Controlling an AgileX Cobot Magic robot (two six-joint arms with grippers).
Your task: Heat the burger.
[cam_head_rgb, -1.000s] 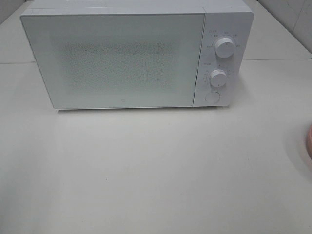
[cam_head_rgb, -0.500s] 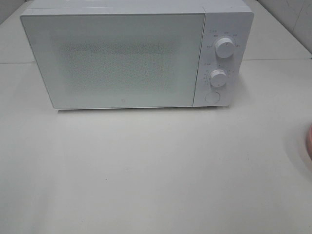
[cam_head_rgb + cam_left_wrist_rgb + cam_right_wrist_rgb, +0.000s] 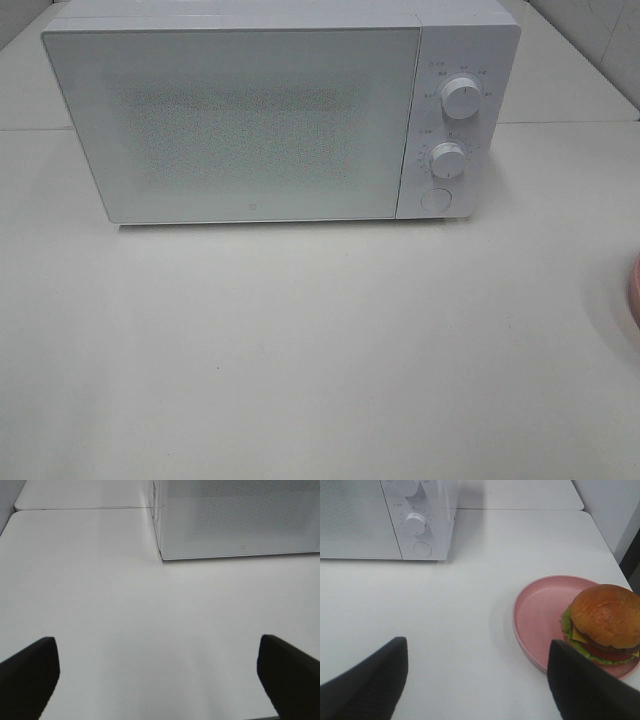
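Observation:
The burger [image 3: 604, 622], with a tan bun, green lettuce and cheese, lies on a round pink plate [image 3: 537, 617] in the right wrist view. My right gripper [image 3: 477, 680] is open above the bare table, with the plate beside one finger. In the exterior high view only a sliver of the pink plate [image 3: 634, 290] shows at the right edge, and the burger is outside that picture. A white microwave [image 3: 270, 115] stands at the back with its door shut. My left gripper [image 3: 157, 672] is open over bare table, off the microwave's [image 3: 235, 520] front left corner. Neither arm appears in the high view.
The microwave has two round knobs [image 3: 460, 97] and a round button [image 3: 435, 199] on its right panel. The white table [image 3: 300, 350] meets a seam line behind [image 3: 570, 122]. A light wall rises at the far right [image 3: 615, 510].

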